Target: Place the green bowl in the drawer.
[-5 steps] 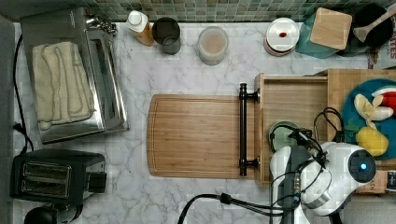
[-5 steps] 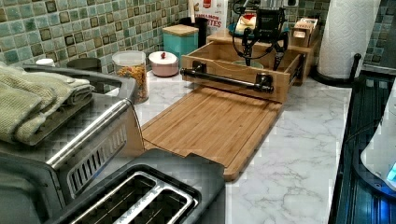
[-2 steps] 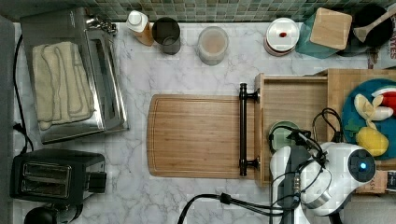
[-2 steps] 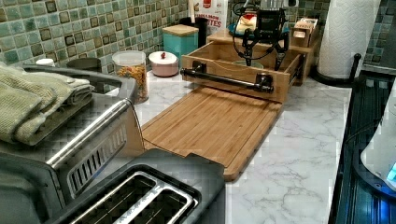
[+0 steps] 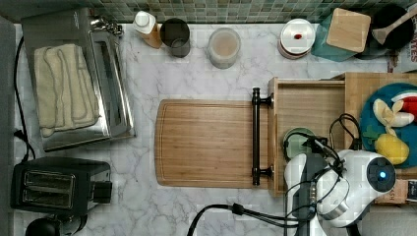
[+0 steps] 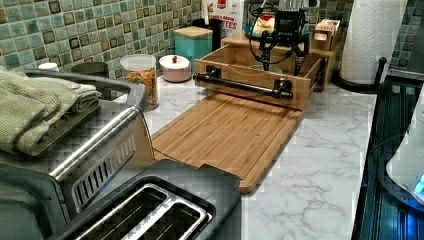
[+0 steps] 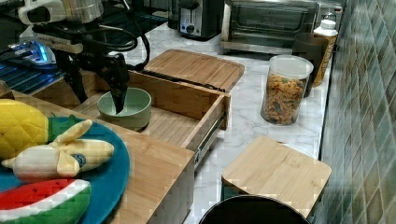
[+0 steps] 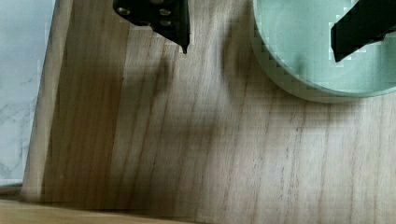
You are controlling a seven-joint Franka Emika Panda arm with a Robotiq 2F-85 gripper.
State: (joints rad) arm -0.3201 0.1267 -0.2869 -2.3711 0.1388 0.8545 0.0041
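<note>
The pale green bowl [image 5: 295,141] [image 7: 134,106] [image 8: 299,42] sits upright on the wooden floor of the open drawer [image 5: 307,105] [image 7: 180,122] [image 8: 187,140], near the black bar handle [image 5: 255,135]. My gripper [image 7: 98,93] [image 8: 260,51] [image 6: 282,61] hangs open over it and straddles its rim. One black finger [image 7: 119,95] [image 8: 362,28] reaches down inside the bowl. The other finger [image 8: 159,18] stands outside it over bare wood. Neither finger presses on the bowl's wall.
A grooved cutting board [image 5: 206,142] lies in front of the drawer. A teal plate with toy fruit [image 5: 378,105] rests on the cabinet top beside the drawer. Jars [image 5: 223,46], a white lid [image 5: 296,35], a toaster oven [image 5: 74,78] and a toaster [image 5: 54,184] line the counter.
</note>
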